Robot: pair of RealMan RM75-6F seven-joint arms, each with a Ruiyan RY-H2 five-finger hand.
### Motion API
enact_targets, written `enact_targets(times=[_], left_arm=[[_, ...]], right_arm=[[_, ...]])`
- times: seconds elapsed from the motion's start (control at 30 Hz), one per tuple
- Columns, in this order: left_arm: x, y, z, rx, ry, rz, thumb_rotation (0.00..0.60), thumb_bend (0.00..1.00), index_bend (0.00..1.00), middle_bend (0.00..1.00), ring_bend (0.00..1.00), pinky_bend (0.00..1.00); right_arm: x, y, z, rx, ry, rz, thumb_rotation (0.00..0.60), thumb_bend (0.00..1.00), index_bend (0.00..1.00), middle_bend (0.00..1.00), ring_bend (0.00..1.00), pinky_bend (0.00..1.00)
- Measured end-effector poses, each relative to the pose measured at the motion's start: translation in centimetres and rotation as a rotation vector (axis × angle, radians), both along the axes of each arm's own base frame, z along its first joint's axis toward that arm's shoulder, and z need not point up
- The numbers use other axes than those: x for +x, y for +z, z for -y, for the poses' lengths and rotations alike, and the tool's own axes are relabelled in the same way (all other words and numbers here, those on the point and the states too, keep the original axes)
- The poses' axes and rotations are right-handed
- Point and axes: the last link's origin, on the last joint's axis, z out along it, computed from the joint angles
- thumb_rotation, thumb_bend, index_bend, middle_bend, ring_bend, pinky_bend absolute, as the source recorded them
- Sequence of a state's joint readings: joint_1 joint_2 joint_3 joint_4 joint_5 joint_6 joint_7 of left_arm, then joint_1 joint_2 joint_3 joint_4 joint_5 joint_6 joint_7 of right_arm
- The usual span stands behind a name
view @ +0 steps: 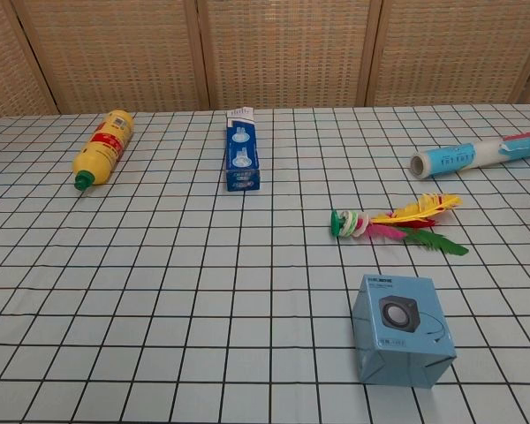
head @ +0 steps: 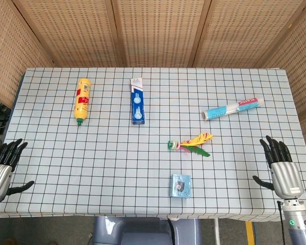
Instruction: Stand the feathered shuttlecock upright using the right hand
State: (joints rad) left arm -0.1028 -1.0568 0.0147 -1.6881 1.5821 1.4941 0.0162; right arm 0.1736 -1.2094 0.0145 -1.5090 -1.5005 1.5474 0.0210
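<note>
Shuttlecock (head: pixel 189 145) on its side, yellow/pink/green feathers, base pointing left.

In the chest view, neither hand showed, and the rolled tube (view: pixel 477 155) ran off the right edge. The head view cut the left hand (head: pixel 2 171) at the frame's left edge.
</note>
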Motion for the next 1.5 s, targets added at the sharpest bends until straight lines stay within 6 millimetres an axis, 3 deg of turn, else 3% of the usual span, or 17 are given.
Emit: enact_targets(times=[0.37,0.43,0.67,0.83,1.0,1.2,1.5], left_arm=[[-0.3,-0.3,-0.2,-0.005,0.011,-0.007,0.6,0.0,0.0,0.0,0.0,0.0],[-0.3,-0.4,-0.5,-0.007,0.015,-0.008,0.6,0.0,0.0,0.0,0.0,0.0],[-0.5,-0.9,-1.6,-0.008,0.039,-0.024,0.6,0.0,0.0,0.0,0.0,0.0],[-0.8,-1.1,-2.1,0.001,0.068,-0.029,0.6,0.0,0.0,0.0,0.0,0.0],[-1.1,-1.2,-2.4,0.004,0.09,-0.036,0.6,0.0,0.0,0.0,0.0,0.0],[-1.3,-1.3,-2.7,0.002,0.105,-0.043,0.6,0.0,0.0,0.0,0.0,0.0],[-1.5,-1.3,-3.0,-0.001,0.119,-0.037,0.6,0.0,0.0,0.0,0.0,0.0]], right_arm=[[0.3,-0.6,1.4,0.036,0.027,-0.008,0.6,0.0,0.01,0.0,0.0,0.0],[0.6,-0.9,2.4,0.068,0.043,-0.017,0.6,0.06,0.06,0.0,0.0,0.0],[4.0,-3.0,9.4,0.247,0.136,-0.078,0.6,0.34,0.28,0.0,0.0,0.0],[5.8,-5.2,13.7,0.367,0.143,-0.151,0.6,0.44,0.36,0.0,0.0,0.0],[7.1,-7.9,17.4,0.448,0.129,-0.219,0.6,0.46,0.36,0.0,0.0,0.0],[7.3,-10.2,19.2,0.482,0.116,-0.287,0.6,0.48,0.37,0.0,0.0,0.0],[6.9,-12.5,20.1,0.523,0.103,-0.404,0.6,0.5,0.37,0.0,0.0,0.0]])
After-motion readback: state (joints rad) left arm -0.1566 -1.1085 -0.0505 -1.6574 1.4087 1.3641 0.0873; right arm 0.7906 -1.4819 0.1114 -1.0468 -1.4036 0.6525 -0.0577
